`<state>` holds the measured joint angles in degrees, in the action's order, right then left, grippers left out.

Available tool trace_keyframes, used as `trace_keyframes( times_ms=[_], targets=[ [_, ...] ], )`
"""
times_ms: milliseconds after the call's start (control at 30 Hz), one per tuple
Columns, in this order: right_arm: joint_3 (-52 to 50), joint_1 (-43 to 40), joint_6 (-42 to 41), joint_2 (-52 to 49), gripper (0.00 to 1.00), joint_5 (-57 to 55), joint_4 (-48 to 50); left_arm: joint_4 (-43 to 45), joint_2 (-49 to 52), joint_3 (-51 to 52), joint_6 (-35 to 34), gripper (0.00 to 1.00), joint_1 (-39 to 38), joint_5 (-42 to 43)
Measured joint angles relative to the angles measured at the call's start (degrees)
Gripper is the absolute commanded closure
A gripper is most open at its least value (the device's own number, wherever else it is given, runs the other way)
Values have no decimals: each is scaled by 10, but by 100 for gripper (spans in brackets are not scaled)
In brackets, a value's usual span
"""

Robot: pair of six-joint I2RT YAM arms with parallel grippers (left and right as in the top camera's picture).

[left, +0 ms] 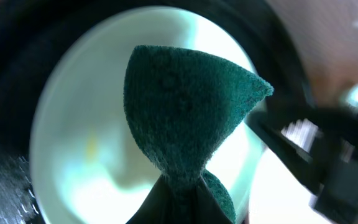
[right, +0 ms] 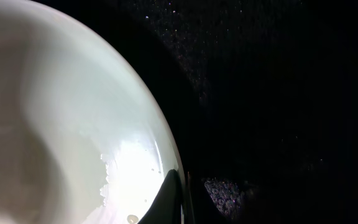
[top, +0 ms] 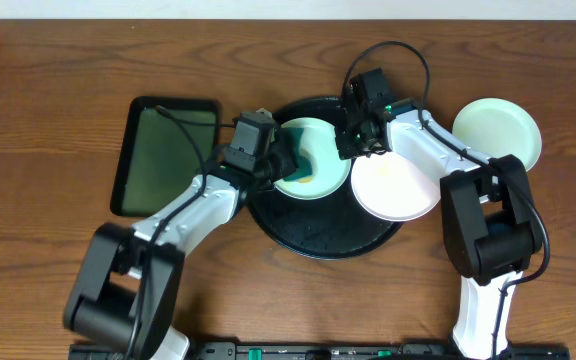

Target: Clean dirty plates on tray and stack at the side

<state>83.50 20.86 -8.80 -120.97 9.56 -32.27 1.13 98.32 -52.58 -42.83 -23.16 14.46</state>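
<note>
A mint plate (top: 320, 136) lies on the round black tray (top: 318, 232), with a yellowish smear near its front. My left gripper (top: 284, 158) is shut on a dark green scouring sponge (top: 303, 160) and presses it into this plate; in the left wrist view the sponge (left: 179, 106) covers the plate's middle (left: 79, 124). My right gripper (top: 354, 148) is shut on the same plate's right rim, and its finger (right: 178, 194) shows over the rim (right: 55, 112). A white plate (top: 396, 185) overlaps the tray's right rim. A second mint plate (top: 498, 130) lies on the bare wood at right.
A rectangular black tray with a dark green inside (top: 165, 150) lies left of the round tray, under my left arm's reach. Brown wood tabletop (top: 48, 120) surrounds everything. Cables arch over the right arm near the tray's far edge.
</note>
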Motion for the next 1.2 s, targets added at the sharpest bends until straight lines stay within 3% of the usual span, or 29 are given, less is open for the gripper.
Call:
trace_keyframes(
  times_ms=[200,567,833,1033,1200],
  targets=[
    [0,0,0,0,99,2,1,10,55,0,-9,92,2,-70],
    [0,0,0,0,99,3,2,12,58,-2,-9,92,0,-78],
    [0,0,0,-2,99,5,11,82,60,-1,-9,92,-11,-19],
    [0,0,0,-3,99,7,13,79,63,-1,-2,93,-33,28],
    [0,0,0,-3,99,7,12,37,60,-1,9,93,-16,19]
  ],
)
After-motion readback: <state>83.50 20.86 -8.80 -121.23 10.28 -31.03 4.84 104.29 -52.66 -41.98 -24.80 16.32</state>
